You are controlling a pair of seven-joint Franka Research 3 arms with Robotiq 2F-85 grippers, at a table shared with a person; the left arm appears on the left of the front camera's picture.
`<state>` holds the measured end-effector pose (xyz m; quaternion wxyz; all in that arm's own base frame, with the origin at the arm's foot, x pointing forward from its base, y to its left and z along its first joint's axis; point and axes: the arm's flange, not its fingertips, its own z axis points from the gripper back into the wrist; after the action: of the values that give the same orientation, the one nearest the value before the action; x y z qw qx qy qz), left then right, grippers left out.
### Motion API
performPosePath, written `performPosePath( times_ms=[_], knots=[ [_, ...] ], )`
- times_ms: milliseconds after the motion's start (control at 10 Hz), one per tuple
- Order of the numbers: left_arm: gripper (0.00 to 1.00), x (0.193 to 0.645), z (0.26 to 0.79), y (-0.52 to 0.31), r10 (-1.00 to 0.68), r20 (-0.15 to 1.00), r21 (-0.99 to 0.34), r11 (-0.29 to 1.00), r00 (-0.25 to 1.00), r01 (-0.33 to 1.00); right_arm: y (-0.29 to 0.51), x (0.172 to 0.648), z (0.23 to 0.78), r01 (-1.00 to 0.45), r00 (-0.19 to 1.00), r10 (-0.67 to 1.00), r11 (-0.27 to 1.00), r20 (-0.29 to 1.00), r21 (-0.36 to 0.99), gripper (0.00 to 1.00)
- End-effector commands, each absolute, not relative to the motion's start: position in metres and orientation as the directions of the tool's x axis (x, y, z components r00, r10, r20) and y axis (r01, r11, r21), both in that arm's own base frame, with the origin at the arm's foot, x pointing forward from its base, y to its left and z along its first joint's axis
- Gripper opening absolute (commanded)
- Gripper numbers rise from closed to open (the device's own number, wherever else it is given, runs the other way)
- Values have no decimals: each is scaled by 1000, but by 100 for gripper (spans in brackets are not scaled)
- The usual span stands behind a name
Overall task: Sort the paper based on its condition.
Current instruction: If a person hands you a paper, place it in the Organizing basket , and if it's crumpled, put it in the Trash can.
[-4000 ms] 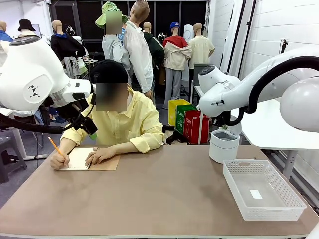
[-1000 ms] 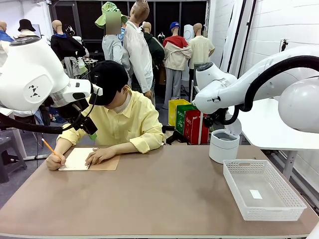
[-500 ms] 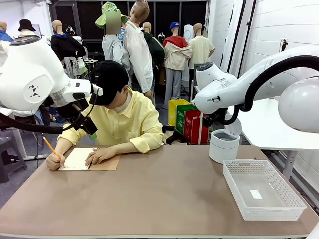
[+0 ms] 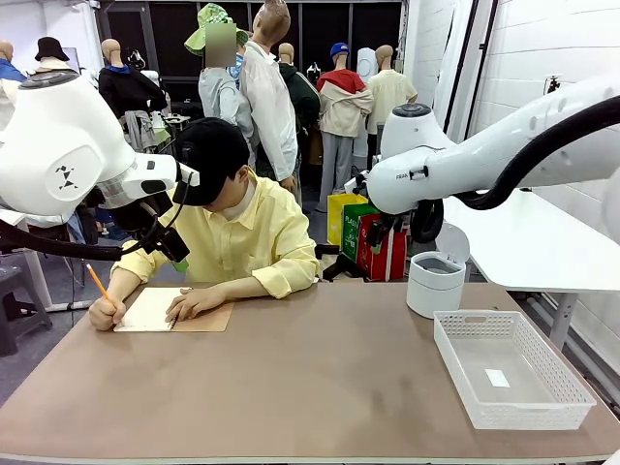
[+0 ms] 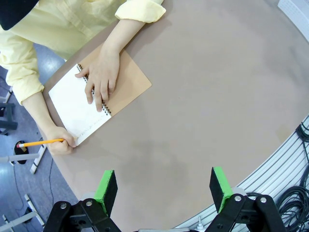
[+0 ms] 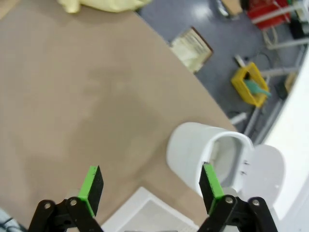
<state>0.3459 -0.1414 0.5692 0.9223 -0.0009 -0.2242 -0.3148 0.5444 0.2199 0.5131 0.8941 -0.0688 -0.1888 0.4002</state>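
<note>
White notebook page (image 5: 72, 108) sits under a hand (image 5: 100, 79); left end effector (image 5: 163, 181) and right end effector (image 6: 150, 179), both open, should wait.

The right wrist picture is all blurry. Between the fingers of the right gripper (image 6: 150, 186), a corner of the white basket (image 6: 147, 212) is cut off by the bottom edge. Just past the finger on the picture's right, the inside of the white bin (image 6: 187, 153) is too fuzzy to make out. Far ahead of the left gripper (image 5: 163, 182), the person's hand (image 5: 100, 79) covers the middle of the spiral notebook (image 5: 72, 104). The writing on its page is too small to read. Farther off, the black cap (image 5: 14, 7) is cut by the top edge. In the front view, a tiny white patch (image 4: 497, 378) in the basket is too small to tell.
</note>
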Motion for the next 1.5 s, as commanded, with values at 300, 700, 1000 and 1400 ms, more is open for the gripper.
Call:
performPosePath(
  times_ms=[300,700,1000,1400],
  knots=[
    [100,346,570,-140,-580,416,139,801,700,582,201,486,495,-822,480,798,554,364,-131,100],
    [100,346,570,-140,-580,416,139,801,700,582,213,487,498,-793,510,783,588,357,-157,100],
    [100,346,570,-140,-580,416,139,801,700,582,207,480,508,-802,498,775,582,390,-132,100],
    [100,346,570,-140,-580,416,139,801,700,582,190,412,519,-827,443,718,559,536,-65,100]
  ],
)
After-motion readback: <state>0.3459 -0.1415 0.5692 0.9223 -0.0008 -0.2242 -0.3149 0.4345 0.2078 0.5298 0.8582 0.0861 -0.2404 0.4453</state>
